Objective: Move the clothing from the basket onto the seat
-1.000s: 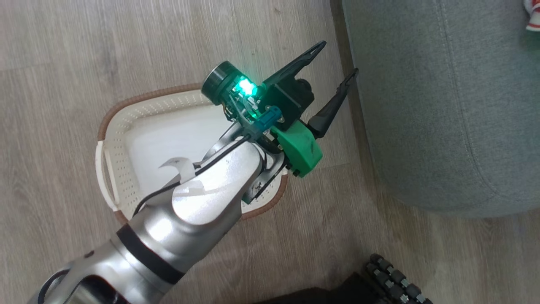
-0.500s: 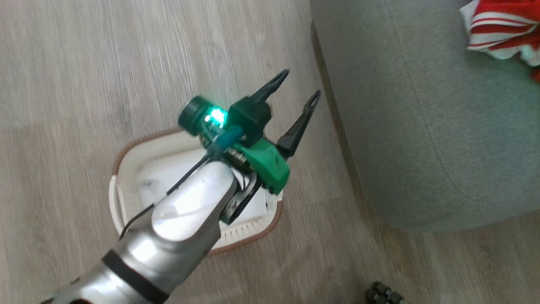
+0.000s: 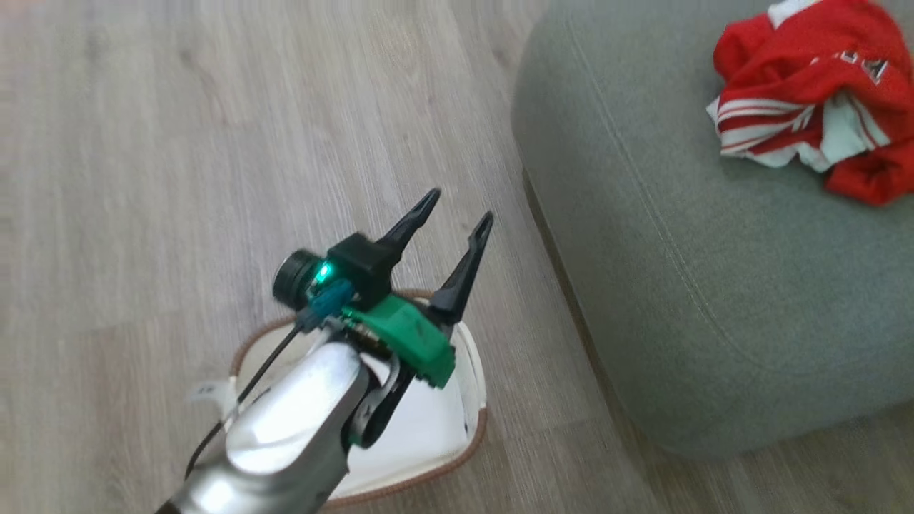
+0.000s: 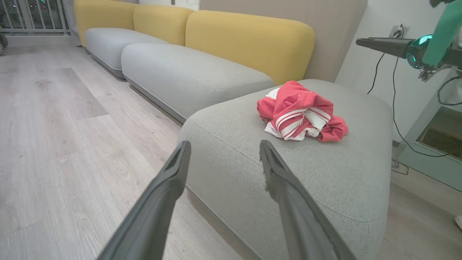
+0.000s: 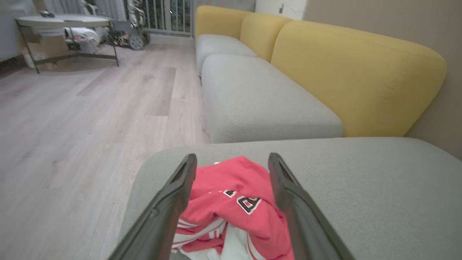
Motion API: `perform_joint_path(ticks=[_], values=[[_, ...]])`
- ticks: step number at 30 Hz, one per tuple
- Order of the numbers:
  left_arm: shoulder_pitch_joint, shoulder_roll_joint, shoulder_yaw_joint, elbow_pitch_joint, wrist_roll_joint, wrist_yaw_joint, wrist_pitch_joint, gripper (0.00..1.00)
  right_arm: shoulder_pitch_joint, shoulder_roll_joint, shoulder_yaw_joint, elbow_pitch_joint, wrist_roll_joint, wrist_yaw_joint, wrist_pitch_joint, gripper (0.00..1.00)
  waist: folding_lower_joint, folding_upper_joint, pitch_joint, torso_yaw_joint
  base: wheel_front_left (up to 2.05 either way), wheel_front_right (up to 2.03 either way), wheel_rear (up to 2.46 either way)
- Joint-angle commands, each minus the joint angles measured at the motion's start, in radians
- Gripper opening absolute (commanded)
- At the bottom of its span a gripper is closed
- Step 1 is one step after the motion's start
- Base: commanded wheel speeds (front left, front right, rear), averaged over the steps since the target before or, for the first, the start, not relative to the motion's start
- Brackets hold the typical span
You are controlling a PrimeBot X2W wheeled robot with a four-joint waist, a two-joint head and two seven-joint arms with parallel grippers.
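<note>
Clothing (image 3: 807, 107) lies bunched on the seat (image 3: 678, 285), upper right. The basket (image 3: 477, 421) looks empty. The left tool (image 3: 457, 207) and right tool (image 5: 231, 158) gape, holding nothing.

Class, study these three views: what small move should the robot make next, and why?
Probably draw the right gripper up and away. Its jaws stand open over the crumpled red white-striped clothing, which lies on the grey-green fabric seat cushion, and what shows of the white perforated plastic basket looks empty.

The left arm (image 3: 285, 428) hides much of the blurred basket (image 3: 477, 378); the clothing (image 3: 792, 78) seems cut by the edge.
</note>
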Motion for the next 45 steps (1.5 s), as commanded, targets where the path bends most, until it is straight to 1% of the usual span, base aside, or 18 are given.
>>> perform_joint_path(ticks=[1, 4, 8, 11, 17, 22, 26, 31, 35, 40, 42, 43, 45], values=[[-0.017, 0.025, 0.041, -0.038, -0.006, 0.005, -0.013, 1.00, 0.036, -0.032, -0.006, -0.022, -0.003, 0.000, -0.011, 1.00, 0.0000, -0.0001, -0.045, 0.022, 0.00, 0.00, 0.00], [0.021, 0.049, 0.061, -0.063, -0.017, 0.019, -0.017, 1.00, 0.065, -0.038, -0.041, -0.079, -0.027, 0.000, -0.015, 1.00, 0.0000, -0.0001, -0.075, 0.042, 0.00, 0.00, 0.00], [0.064, 0.079, 0.093, -0.099, -0.028, 0.047, -0.021, 1.00, 0.141, -0.042, -0.158, -0.192, -0.097, 0.000, -0.015, 1.00, 0.0000, -0.0001, -0.099, 0.075, 0.00, 0.00, 0.00], [0.091, 0.103, 0.118, -0.124, -0.026, 0.074, -0.024, 1.00, 0.233, -0.026, -0.262, -0.278, -0.156, 0.000, -0.015, 1.00, 0.0000, -0.0001, -0.108, 0.099, 0.00, 0.00, 0.00], [0.142, 0.131, 0.171, -0.162, -0.020, 0.117, -0.028, 1.00, 0.439, 0.048, -0.461, -0.420, -0.282, 0.000, -0.015, 1.00, 0.0000, -0.0001, -0.127, 0.152, 0.00, 0.00, 0.00], [0.195, 0.139, 0.231, -0.187, -0.015, 0.141, -0.029, 1.00, 0.605, 0.147, -0.599, -0.534, -0.372, 0.000, -0.016, 1.00, 0.0000, -0.0001, -0.148, 0.190, 0.00, 0.00, 0.00], [0.243, 0.137, 0.272, -0.204, -0.002, 0.137, -0.030, 1.00, 0.719, 0.227, -0.681, -0.618, -0.439, 0.000, -0.016, 1.00, 0.0000, -0.0001, -0.160, 0.219, 0.00, 0.00, 0.00], [0.320, 0.116, 0.356, -0.220, 0.001, 0.134, -0.030, 1.00, 0.819, 0.313, -0.732, -0.683, -0.491, 0.000, -0.016, 1.00, 0.0000, -0.0001, -0.163, 0.242, 0.00, 0.00, 0.00], [0.385, 0.090, 0.438, -0.243, 0.023, 0.117, -0.030, 1.00, 0.867, 0.373, -0.768, -0.715, -0.507, 0.000, -0.016, 1.00, 0.0000, -0.0001, -0.161, 0.255, 0.00, 0.00, 0.00], [0.453, 0.045, 0.528, -0.269, 0.095, 0.097, -0.030, 1.00, 0.919, 0.415, -0.782, -0.736, -0.532, 0.000, -0.016, 1.00, 0.0000, -0.0001, -0.159, 0.266, 0.00, 0.00, 0.00], [0.475, 0.026, 0.552, -0.272, 0.125, 0.082, -0.030, 1.00, 0.933, 0.427, -0.787, -0.746, -0.546, 0.000, -0.016, 1.00, 0.0000, -0.0001, -0.157, 0.267, 0.00, 0.00, 0.00], [0.475, 0.026, 0.552, -0.272, 0.125, 0.082, -0.030, 1.00, 0.933, 0.427, -0.787, -0.746, -0.546, 0.000, -0.016, 1.00, 0.0000, -0.0001, -0.157, 0.267, 0.00, 0.00, 0.00], [0.490, 0.006, 0.577, -0.268, 0.148, 0.061, -0.030, 1.00, 0.945, 0.441, -0.790, -0.757, -0.558, 0.000, -0.016, 1.00, 0.0000, -0.0001, -0.156, 0.266, 0.00, 0.00, 0.00]])
